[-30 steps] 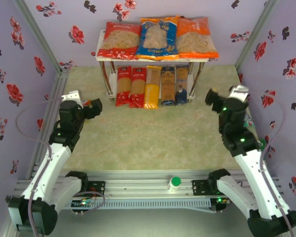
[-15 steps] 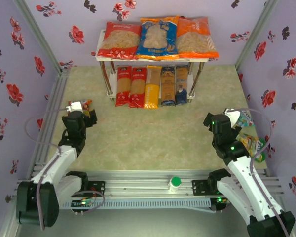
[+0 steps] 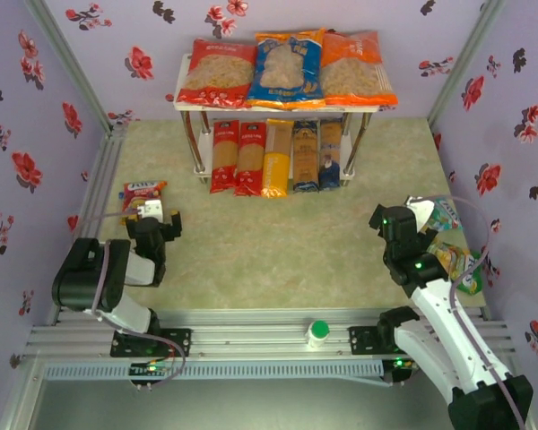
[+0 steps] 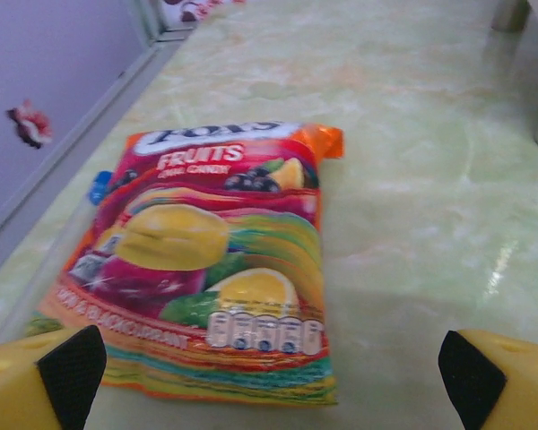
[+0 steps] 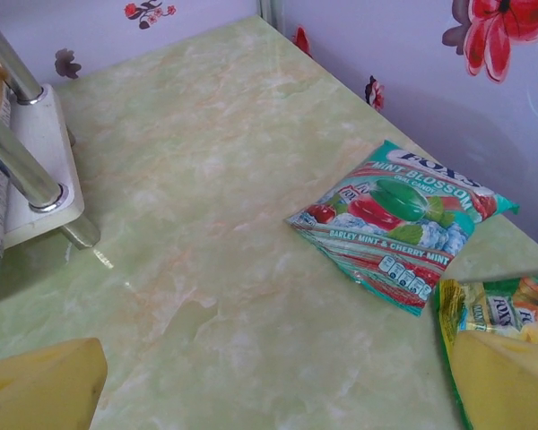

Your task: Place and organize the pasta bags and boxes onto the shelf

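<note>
Shelf (image 3: 251, 110) stands at 12 o'clock on the table (image 3: 278, 242), close to the back wall.

Top board: three bags lying flat side by side, from 9 toward 3 o'clock: red bag (image 3: 217, 73), blue bag (image 3: 287, 70), orange bag (image 3: 354, 70).

Lower board: five boxes in one tight row, again from 9 toward 3: two red boxes (image 3: 225, 157), yellow box (image 3: 277, 159), two dark blue boxes (image 3: 305, 157).

Left gripper (image 3: 152, 218) sits at 8 o'clock, low over the table. Jaws are spread wide with nothing held. Wrist view: a fruit candy packet (image 4: 215, 260) lies flat just ahead of the yellow fingertips (image 4: 72, 367); I cannot tell whether they touch.

Right gripper (image 5: 273, 385) sits at 4 o'clock, jaws likewise wide and empty. A mint candy packet (image 5: 399, 224) lies toward its 2 o'clock, with a yellow-green packet (image 5: 511, 309) just beside it.
</note>
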Robot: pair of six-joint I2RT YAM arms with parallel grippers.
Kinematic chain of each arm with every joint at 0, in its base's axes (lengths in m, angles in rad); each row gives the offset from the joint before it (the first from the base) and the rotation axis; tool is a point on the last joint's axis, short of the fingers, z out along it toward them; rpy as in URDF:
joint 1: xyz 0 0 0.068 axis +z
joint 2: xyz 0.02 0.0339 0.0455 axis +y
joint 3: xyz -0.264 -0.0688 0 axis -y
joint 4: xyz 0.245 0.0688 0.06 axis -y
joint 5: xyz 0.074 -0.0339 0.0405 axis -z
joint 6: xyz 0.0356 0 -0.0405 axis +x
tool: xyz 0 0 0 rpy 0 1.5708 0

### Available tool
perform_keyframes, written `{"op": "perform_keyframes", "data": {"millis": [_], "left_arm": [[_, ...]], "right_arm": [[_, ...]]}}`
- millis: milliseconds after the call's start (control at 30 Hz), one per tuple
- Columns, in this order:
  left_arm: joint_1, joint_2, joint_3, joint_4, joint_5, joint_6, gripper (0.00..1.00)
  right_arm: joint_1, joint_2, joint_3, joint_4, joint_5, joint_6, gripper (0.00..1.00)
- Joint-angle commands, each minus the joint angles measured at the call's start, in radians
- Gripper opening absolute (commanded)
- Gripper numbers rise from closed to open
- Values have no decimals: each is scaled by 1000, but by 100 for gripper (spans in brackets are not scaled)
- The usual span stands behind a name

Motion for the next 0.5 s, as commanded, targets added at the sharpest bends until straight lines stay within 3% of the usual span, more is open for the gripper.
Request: {"op": "perform_keyframes", "data": {"millis": [0, 67, 200, 300, 467], "left_arm": [[-5, 5, 13, 145, 83, 78, 100], [-5, 1, 9, 146, 93, 79, 100], [-5, 0, 16, 135, 93, 79, 100], [-5, 1, 8, 150, 95, 81, 100], [-5, 1, 7, 151, 96, 81, 100]], "right_arm": [[-10, -14, -18, 51, 30, -47, 99], [-11, -7, -61, 152, 30, -102, 99], [-11, 90, -220, 576, 59, -244, 99], [-16, 240, -324, 950, 129, -348, 99], [-47, 526, -361, 1323, 102, -428, 99]]}}
